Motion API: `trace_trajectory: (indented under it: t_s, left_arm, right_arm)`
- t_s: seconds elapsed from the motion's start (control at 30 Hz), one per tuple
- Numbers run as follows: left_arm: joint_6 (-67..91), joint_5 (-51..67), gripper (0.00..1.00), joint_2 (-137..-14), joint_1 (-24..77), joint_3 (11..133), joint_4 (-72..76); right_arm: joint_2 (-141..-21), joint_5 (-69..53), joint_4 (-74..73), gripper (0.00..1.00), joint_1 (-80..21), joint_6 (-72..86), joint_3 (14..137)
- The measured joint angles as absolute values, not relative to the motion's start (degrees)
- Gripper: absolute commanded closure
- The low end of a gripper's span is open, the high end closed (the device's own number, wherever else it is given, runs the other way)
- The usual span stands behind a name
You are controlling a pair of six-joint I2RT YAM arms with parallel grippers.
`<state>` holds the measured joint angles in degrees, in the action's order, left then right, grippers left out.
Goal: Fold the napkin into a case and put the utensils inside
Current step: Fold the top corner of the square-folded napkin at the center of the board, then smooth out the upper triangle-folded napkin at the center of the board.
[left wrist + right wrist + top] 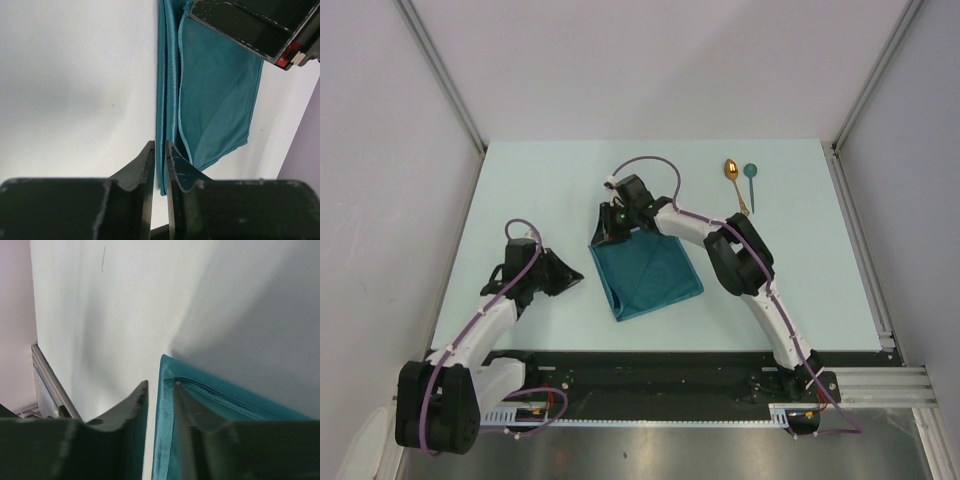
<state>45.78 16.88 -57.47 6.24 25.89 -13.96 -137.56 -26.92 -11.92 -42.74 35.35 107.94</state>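
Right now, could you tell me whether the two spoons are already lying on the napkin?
No, the gold spoon and the teal spoon lie on the table, well apart from the napkin.

The top camera looks steeply down from above and behind the arm bases (pixel 435 405), taking in the whole table (pixel 530 190). The wrist cameras sit close behind the left gripper (pixel 159 145) and right gripper (pixel 160 385), low over the tabletop. All share the napkin (pixel 648 275)
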Motion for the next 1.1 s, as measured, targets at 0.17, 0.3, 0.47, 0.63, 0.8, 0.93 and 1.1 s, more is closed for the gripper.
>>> trace_trajectory:
  t_s: [0.17,0.3,0.47,0.63,0.8,0.93,1.1]
  left_arm:
    - [45.4,18.1,0.73,-57.6,6.2,25.9,-13.0]
    - [45.5,21.7,0.74,-61.1,6.2,26.7,-9.5]
    - [45.5,26.3,0.79,-70.3,7.6,30.3,-4.2]
    - [46.1,31.4,0.90,-77.8,17.0,34.4,3.1]
    - [47.0,34.3,0.91,-81.6,23.2,34.5,8.4]
    - [46.9,35.0,0.92,-82.7,24.3,33.1,9.4]
    - [46.2,36.6,0.92,-82.7,24.4,27.9,10.7]
  right_arm:
    - [-137.3,-27.0,-14.0,0.39,-42.2,34.0,108.3]
    - [-132.4,-26.5,-15.4,0.35,-41.3,31.4,102.8]
    - [-120.5,-28.4,-13.6,0.36,-36.6,29.7,88.7]
    - [-115.6,-33.4,-9.1,0.55,-26.8,28.3,80.9]
    - [-116.0,-36.8,-6.3,0.71,-21.5,27.3,77.9]
    - [-117.9,-39.4,-2.9,0.73,-21.1,27.3,78.1]
    - [-122.9,-42.7,1.3,0.76,-20.6,28.3,79.1]
